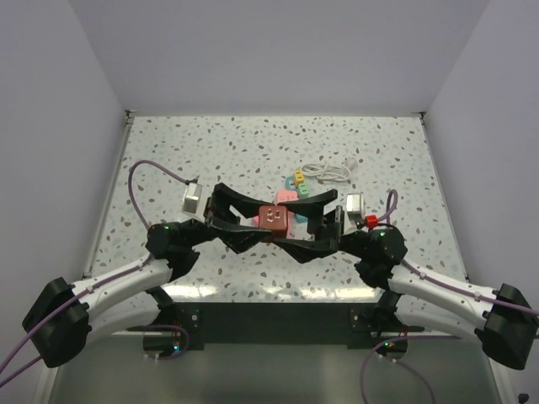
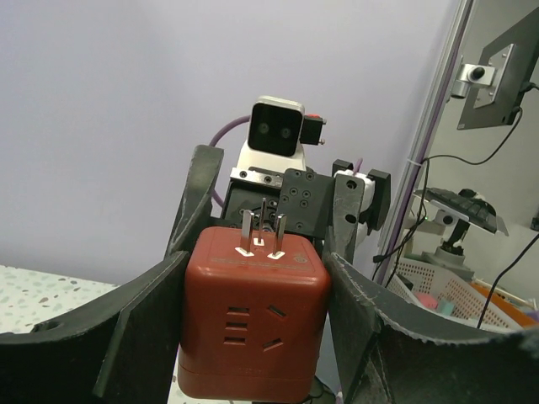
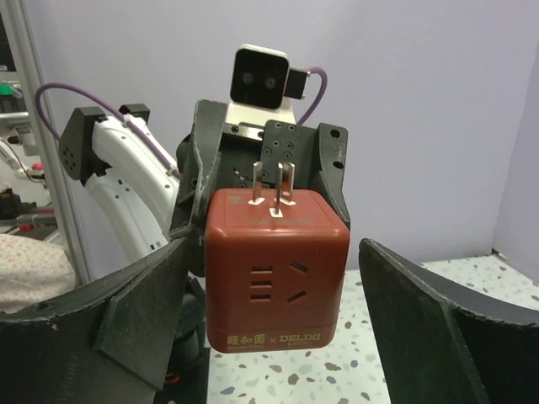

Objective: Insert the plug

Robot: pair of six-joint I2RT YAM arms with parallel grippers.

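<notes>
1. Left gripper (image 2: pixel 257 265) is pinching the glossy dark-red plastic cube adapter (image 2: pixel 253 311). Both black fingers press flat on opposite side walls. Grip sits low on the body, so the pronged face and the socket face stay exposed
2. The adapter is held off the speckled terrazzo table (image 1: pixel 379 151), at mid-span between the two arms. My read: it is presented in the air so the other arm can reach it squarely
3. The bare metal prongs (image 3: pixel 271 189) stick out of the upper face, unobstructed. The slotted socket face shows to both wrist cameras, nothing plugged into it
4. Right gripper (image 3: pixel 274 252) faces the left one head-on, jaws spread around the adapter. The right wrist view shows a clear gap at its right finger (image 3: pixel 421 328), and the left finger (image 3: pixel 135 311) is close to the adapter but looks apart from it, so it carries no load. Looks like a staged handover or regrip, not a hold
5. Behind the grippers a cluster of small pink, green and yellow plastic blocks (image 1: pixel 295 189) lies on the table, with a coiled white cable (image 1: pixel 328 172) just beyond, well clear of both arms
6. I cannot tell which item is the mating part. Insertion is not done, and the right arm needs a firm hold on something first
</notes>
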